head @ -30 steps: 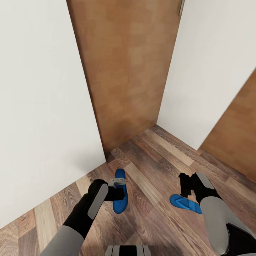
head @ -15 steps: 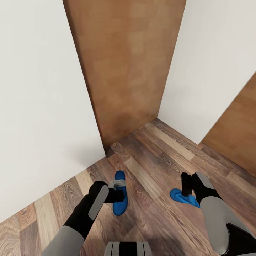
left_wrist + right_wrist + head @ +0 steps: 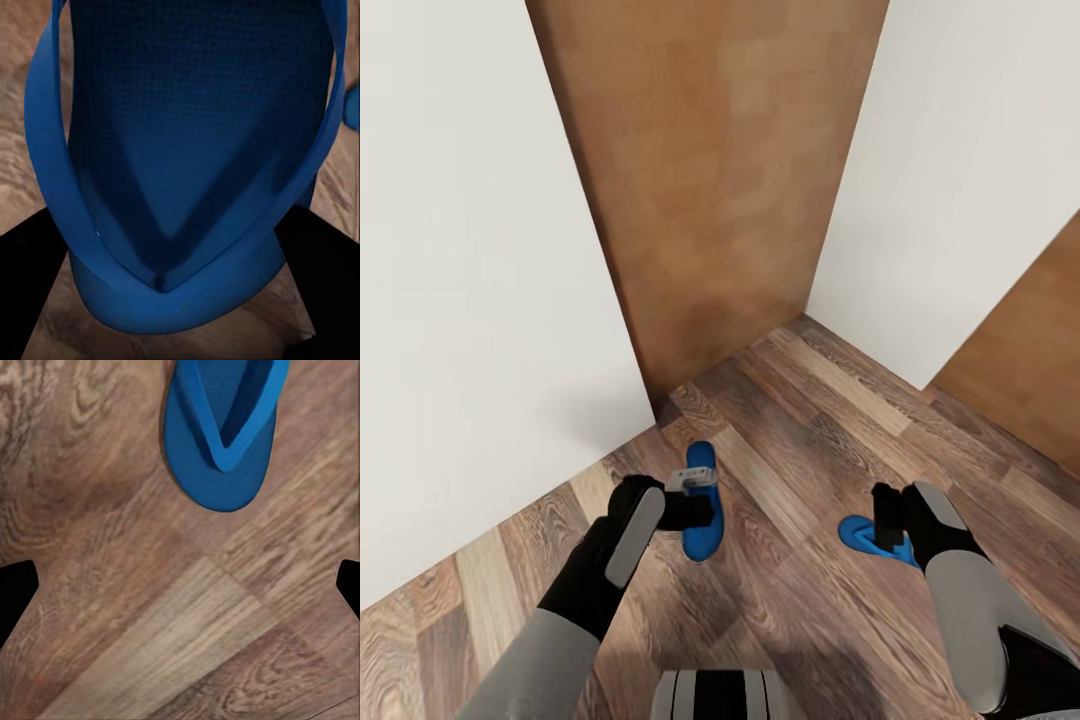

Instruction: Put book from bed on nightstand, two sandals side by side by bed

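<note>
My left claw (image 3: 695, 505) is clamped on one sandal (image 3: 701, 500), carrying it just off the wood floor (image 3: 800, 590) near the wall (image 3: 470, 300). My right claw (image 3: 888, 520) is spread wide with nothing in it, and the other sandal (image 3: 221, 427) is lying flat right under it. Worry: that floppy sole could slip out mid-carry, or I swing it into the wall in this tight corner.

I see white walls (image 3: 450, 300), a plain wooden door (image 3: 710, 180) in the corner, brown wood-plank floor (image 3: 800, 400).
</note>
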Controlling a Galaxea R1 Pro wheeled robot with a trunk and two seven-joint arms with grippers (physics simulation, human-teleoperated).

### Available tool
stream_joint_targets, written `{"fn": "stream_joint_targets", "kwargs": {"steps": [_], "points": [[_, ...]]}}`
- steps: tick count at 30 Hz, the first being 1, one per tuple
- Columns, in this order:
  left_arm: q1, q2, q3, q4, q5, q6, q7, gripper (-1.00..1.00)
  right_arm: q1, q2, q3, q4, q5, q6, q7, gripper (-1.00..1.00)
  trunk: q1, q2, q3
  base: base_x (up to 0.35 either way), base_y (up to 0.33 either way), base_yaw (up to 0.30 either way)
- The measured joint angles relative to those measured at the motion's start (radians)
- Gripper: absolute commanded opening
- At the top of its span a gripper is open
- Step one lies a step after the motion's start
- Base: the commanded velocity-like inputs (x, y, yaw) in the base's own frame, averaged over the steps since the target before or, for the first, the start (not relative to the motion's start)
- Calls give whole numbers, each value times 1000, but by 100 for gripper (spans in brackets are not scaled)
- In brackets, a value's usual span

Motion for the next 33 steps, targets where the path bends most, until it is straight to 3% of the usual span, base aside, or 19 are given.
{"fn": "stream_joint_targets", "kwargs": {"steps": [2, 9, 13, 15, 20, 26, 33], "points": [[-11, 0, -1, -14, 30, 9, 18, -100, -8, -6, 0, 3, 1, 0, 0, 100, 1, 0, -8, 0, 0, 0], [-18, 1, -8, 37, 61, -25, 39, -100, -16, -13, 0, 8, 2, -4, 1, 100, 1, -1, -12, 29, 0, 0], [-19, -1, -118, 60, 76, -53, 43, -100, -17, -14, 0, 9, 4, -6, 2, 100, 1, -1, -12, 244, 0, 0], [-19, -2, -136, 62, 71, -54, 44, -100, -17, -13, 0, 9, 4, -6, 2, 100, 1, -1, -12, 150, 0, 0], [-20, -2, -144, 56, 80, -55, 42, -100, -17, -13, 0, 18, 5, -5, 1, 100, 1, -1, -12, 65, 0, 0], [-20, 2, -151, 51, 183, -54, 42, -100, -17, -14, 0, 26, 6, -5, 0, 100, 4, -2, -31, 19, 0, 0], [-22, 6, -155, 51, 224, -53, 44, -100, -23, -15, 1, 29, 11, -5, 0, 100, 7, -3, -58, 4, 0, 0]]}}
